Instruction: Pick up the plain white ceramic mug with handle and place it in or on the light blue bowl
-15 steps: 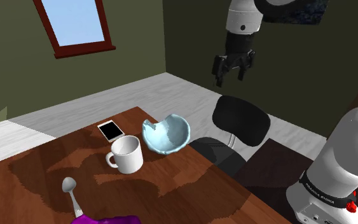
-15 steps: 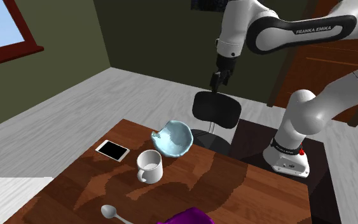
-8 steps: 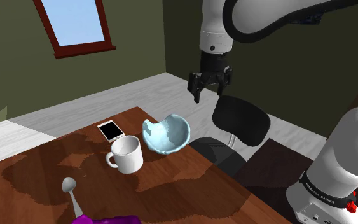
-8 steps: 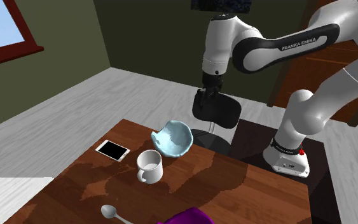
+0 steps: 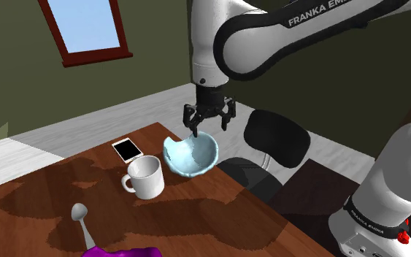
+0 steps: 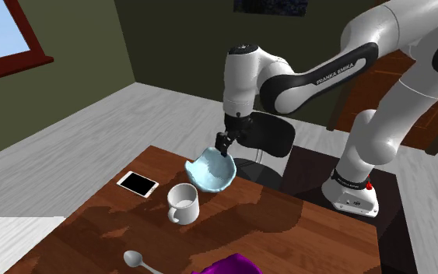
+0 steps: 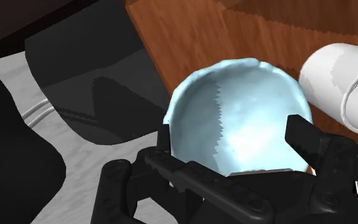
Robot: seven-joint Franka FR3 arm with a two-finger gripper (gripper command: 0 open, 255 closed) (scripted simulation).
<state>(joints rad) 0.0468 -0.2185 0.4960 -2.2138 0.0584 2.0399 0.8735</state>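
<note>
Gripper [image 5: 209, 125] | 2 fingers [image 7: 301, 139] standing apart, gripping nothing | swinging down since 1 s ago, now hovering over light blue bowl [image 5: 190, 154] | white mug [image 5: 145, 177] sitting upright just beside bowl, untouched | approach probably continuing toward mug
</note>
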